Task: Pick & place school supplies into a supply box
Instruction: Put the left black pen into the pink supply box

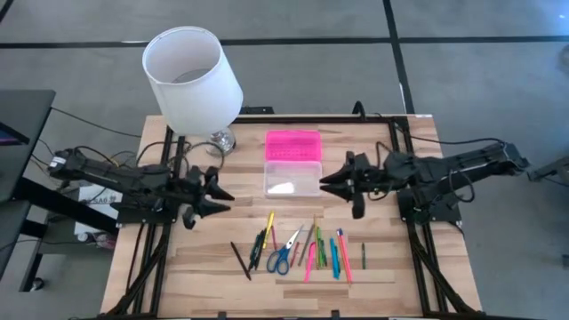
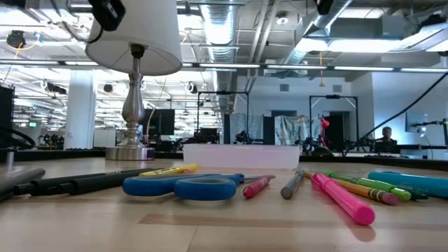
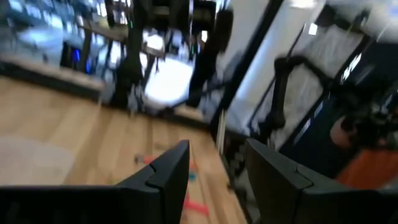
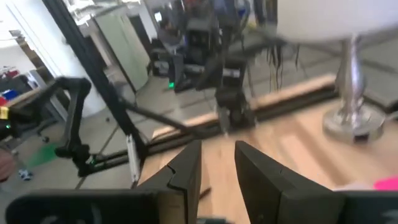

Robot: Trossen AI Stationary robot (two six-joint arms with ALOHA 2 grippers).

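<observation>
Scissors [image 2: 183, 186] with blue handles lie close in the low view, flat on the counter [image 1: 178, 267], in the row of supplies along its near edge. From left to right in the high view that row runs: a black pen [image 1: 240, 260] lying at a slant, a dark marker [image 1: 257, 250], a yellow pencil [image 1: 269, 224], the scissors again, then a bunch of pink, green and blue pens [image 1: 322, 253], a pink marker [image 1: 344, 257] and, a little apart, a thin green pencil [image 1: 363, 256].

Farther left, the left end effector [image 1: 220, 196] hangs above the counter beside the lamp's base [image 1: 220, 140], its fingers [image 3: 168, 177] parted with nothing between them — released. A white lampshade [image 1: 191, 78] stands over the far left corner.

Behind the row, mid-counter, sits the box [image 1: 292, 177]: its clear base is open and near the supplies, its pink lid [image 1: 292, 145] folded back on the far side. None of the supplies are in it.

Just right of the box, the right end effector [image 1: 327, 182] hovers, pointing toward it, fingers [image 4: 186, 171] apart and empty — released as well.
</observation>
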